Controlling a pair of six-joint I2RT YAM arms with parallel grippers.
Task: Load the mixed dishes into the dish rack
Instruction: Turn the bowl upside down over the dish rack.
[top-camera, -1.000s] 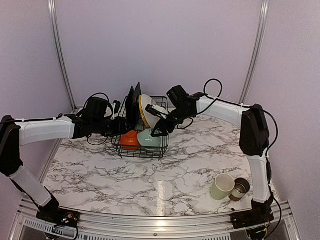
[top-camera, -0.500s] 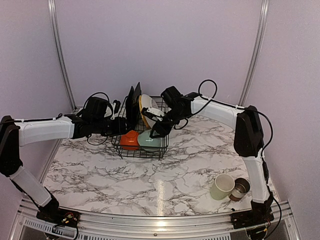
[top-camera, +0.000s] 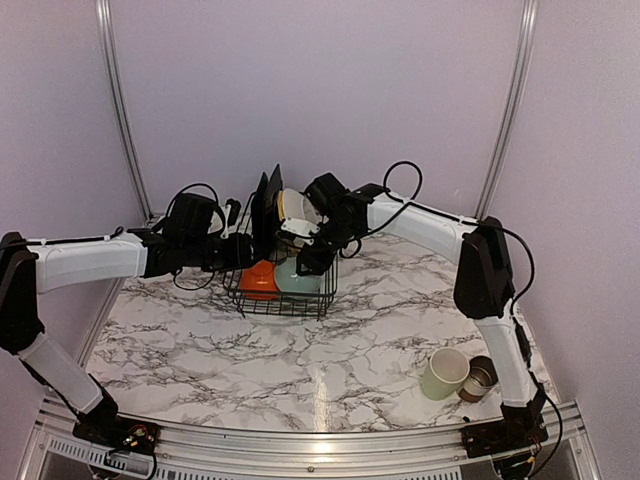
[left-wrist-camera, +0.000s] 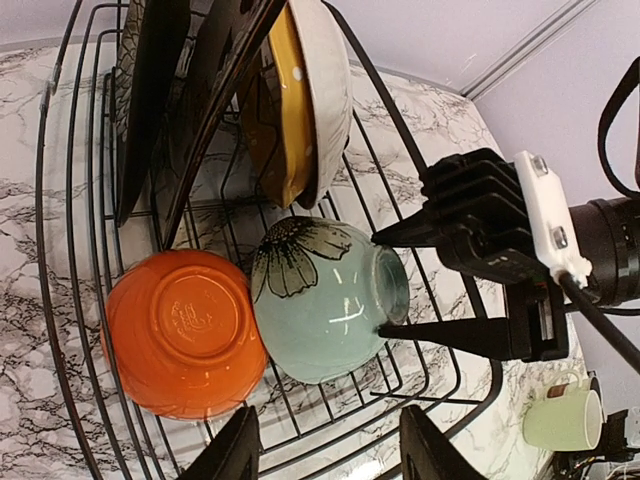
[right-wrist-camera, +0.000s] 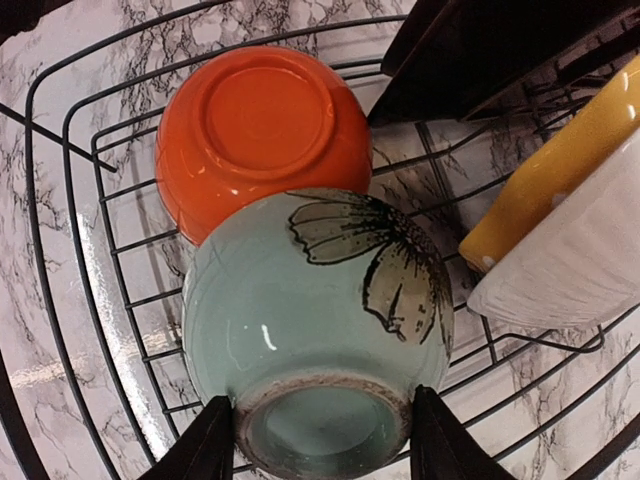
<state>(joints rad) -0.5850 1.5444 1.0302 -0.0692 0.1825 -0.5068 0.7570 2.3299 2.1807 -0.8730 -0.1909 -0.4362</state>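
Observation:
The black wire dish rack (top-camera: 280, 303) stands at the back of the table. Black square plates (top-camera: 268, 205) stand upright in it, then a yellow plate (right-wrist-camera: 560, 190) and a white bowl (right-wrist-camera: 570, 270). An orange bowl (right-wrist-camera: 260, 130) and a pale green flowered bowl (right-wrist-camera: 320, 300) lie bottom-up on the rack floor, touching. My right gripper (right-wrist-camera: 322, 425) is shut on the green bowl's foot ring, a finger on each side. My left gripper (left-wrist-camera: 330, 455) hangs open over the rack's left front corner with nothing between its fingers.
A pale green mug (top-camera: 444, 373) and a small grey-brown cup (top-camera: 481, 377) lie on the marble table near the right arm's base. Purple walls and metal posts stand close behind the rack.
The right arm has swung left, bringing its gripper further over the rack on the green bowl. The left arm has not moved.

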